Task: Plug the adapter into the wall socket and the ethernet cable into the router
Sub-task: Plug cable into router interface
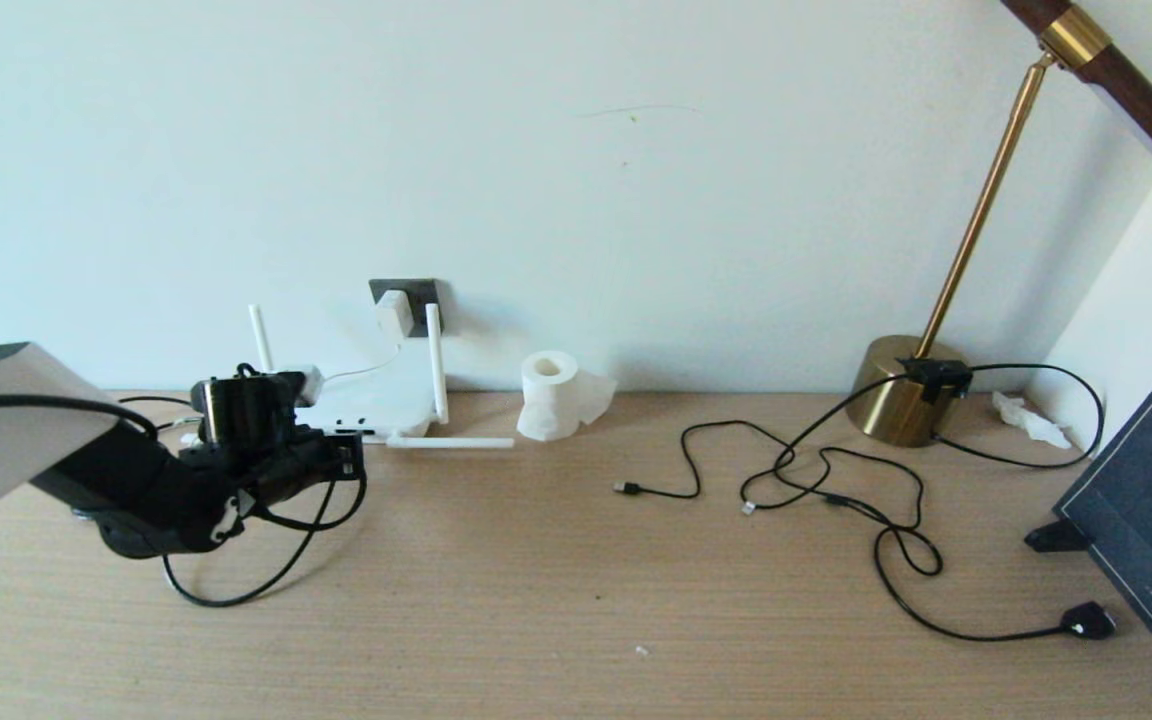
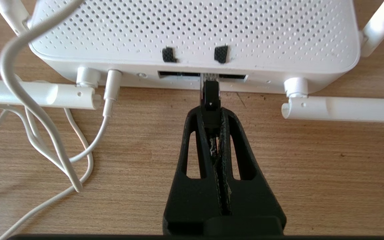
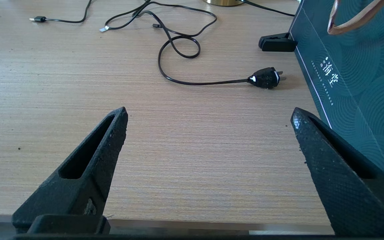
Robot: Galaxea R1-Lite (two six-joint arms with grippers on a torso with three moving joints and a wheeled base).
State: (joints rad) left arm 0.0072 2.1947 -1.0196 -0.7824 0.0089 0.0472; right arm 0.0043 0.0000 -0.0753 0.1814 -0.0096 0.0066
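The adapter (image 1: pixel 394 313) sits on the wall socket (image 1: pixel 422 302) with its thin white cord running down to the router (image 1: pixel 376 408), so the first half of the task appears complete. At the left of the desk (image 1: pixel 576 560), the left gripper (image 2: pixel 211 110) has its jaws clamped on the black boot of the ethernet cable (image 2: pixel 210 95). The clear tip meets the dark port opening on the router's front edge; whether it is fully seated cannot be told, so insertion is judged in progress or nearly finished. Two folded-down antennas (image 2: pixel 342 108) lie to either side of the port, and the white cord loops nearby, but neither blocks the approach. Further right stand a tissue roll (image 1: pixel 551 395), loose black cables (image 1: pixel 836 490), a brass lamp (image 1: pixel 901 400) and a dark bag (image 1: pixel 1151 510). The right gripper (image 3: pixel 208 116) hovers over bare desk with jaws wide apart, holding nothing.
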